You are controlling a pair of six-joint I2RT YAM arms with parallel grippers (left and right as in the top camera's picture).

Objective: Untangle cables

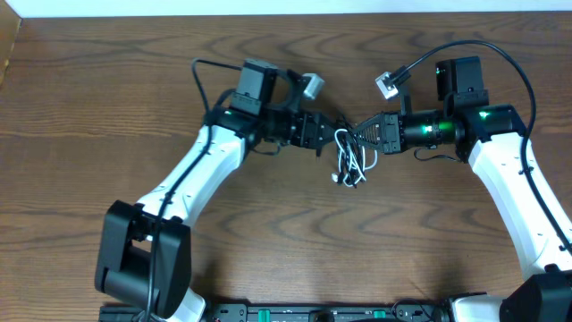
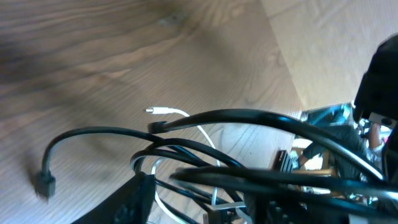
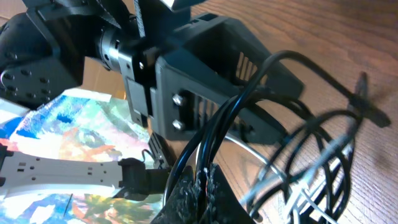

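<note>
The cables hang in one tangled bundle [image 1: 349, 159] at the table's middle, between the two arms. The white cable [image 2: 200, 134] loops through the black one, and its small connector [image 2: 158, 111] points left. The black cable [image 2: 93, 134] arcs down to its dark plug [image 2: 45, 182], just above the wood. My left gripper [image 2: 199, 205] stands open, with strands of both cables crossing the gap. My right gripper [image 3: 205, 183] is shut on the black cable [image 3: 249, 93], which rises from between its pads. In the overhead view, the left gripper [image 1: 327, 140] and right gripper [image 1: 359, 134] nearly touch.
The wooden table [image 1: 107, 98] ends in a pale strip along its back edge. Thick black arm cables [image 1: 474, 46] arch over both wrists, each with a small pale camera [image 1: 386, 85]. A colourful patterned surface [image 3: 62, 124] shows at left in the right wrist view.
</note>
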